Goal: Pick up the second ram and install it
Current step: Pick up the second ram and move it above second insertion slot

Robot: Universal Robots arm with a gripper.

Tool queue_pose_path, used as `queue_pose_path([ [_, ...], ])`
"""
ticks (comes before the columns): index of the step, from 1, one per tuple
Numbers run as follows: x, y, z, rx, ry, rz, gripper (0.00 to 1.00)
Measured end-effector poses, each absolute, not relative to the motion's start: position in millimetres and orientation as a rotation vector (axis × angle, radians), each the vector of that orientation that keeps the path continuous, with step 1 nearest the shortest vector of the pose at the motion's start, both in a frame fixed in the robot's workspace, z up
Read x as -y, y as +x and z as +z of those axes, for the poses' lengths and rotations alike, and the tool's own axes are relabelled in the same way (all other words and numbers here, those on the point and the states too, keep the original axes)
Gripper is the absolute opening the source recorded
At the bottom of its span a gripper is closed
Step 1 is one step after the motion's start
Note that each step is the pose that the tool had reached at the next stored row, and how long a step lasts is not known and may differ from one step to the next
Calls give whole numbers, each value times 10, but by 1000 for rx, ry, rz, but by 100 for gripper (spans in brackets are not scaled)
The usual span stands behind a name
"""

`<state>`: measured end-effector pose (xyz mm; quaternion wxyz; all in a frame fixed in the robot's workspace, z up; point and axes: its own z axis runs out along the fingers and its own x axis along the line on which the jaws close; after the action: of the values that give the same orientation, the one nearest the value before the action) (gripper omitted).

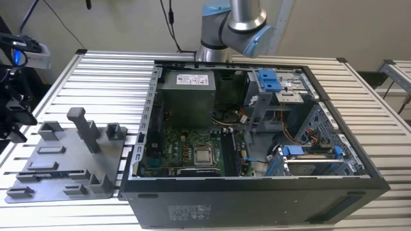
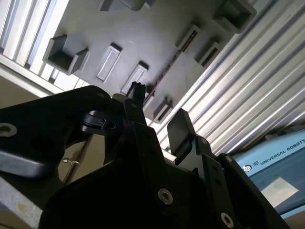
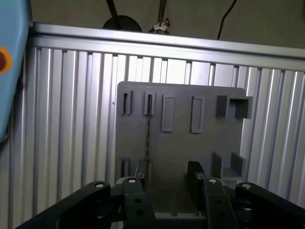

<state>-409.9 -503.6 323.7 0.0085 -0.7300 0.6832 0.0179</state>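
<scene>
The second ram [image 3: 147, 133] stands on edge in a slot of the grey fixture plate [image 3: 181, 143], a thin dark strip running across the plate's width. It also shows in the second wrist view [image 2: 167, 67] and as a bluish strip in the exterior view [image 1: 51, 172]. My gripper [image 3: 167, 177] hovers above the plate, open, with nothing between its black fingers [image 3: 195, 174]. One fingertip [image 3: 141, 171] lines up with the ram's near end. In the second wrist view the gripper [image 2: 159, 114] is likewise open over the plate [image 2: 119, 28].
An open computer case [image 1: 257, 192] lies to the exterior view's right of the plate [image 1: 77, 159], its motherboard [image 1: 192, 154] exposed. The ribbed aluminium table [image 1: 109, 82] carries both. Black equipment [image 1: 13, 110] stands at the exterior view's left edge. Grey blocks and a post [image 1: 83, 127] rise from the plate.
</scene>
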Motion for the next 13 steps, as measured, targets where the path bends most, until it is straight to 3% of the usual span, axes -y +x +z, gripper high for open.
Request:
queue_pose_path([
  [13,5026,-4109,3065,-2134,-2281,56,48],
])
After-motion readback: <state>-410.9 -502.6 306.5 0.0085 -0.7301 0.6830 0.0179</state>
